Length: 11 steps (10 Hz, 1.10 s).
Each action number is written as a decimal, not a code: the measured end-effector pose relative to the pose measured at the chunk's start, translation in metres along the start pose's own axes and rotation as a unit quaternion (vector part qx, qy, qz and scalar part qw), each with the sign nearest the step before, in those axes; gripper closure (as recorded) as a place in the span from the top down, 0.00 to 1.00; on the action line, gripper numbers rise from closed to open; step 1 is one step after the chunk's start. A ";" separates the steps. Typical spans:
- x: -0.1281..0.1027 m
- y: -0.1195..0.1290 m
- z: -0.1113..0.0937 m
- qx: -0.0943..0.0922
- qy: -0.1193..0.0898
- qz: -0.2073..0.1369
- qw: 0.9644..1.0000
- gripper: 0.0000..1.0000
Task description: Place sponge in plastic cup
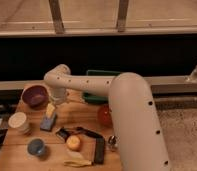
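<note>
Tool (50, 111) hangs released right over sponge (47, 123), which lies outside plastic cup (36, 146)

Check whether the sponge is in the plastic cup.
Out: the sponge lies on the table, apart from the plastic cup; gripper close over it.

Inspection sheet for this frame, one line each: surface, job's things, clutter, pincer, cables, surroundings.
Surface: wooden table, crowded.
Job's things: sponge flat on the table, left of centre; blue cup upright at front left, apart from the sponge.
Clutter: purple bowl, white cup, red bowl, orange, banana, black bar, metal cup, green tray.
Pincer: open, over the sponge's far end; contact cannot be told.
Cables: nothing seen.
Surroundings: dark wall and rail behind.
</note>
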 end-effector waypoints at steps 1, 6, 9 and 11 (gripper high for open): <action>-0.012 0.006 0.007 -0.001 0.000 -0.013 1.000 0.80; -0.025 0.015 0.029 -0.005 -0.004 -0.039 0.999 0.80; -0.011 0.013 0.044 -0.028 -0.010 -0.027 0.999 0.80; -0.004 0.014 0.048 -0.038 -0.014 -0.022 0.999 0.80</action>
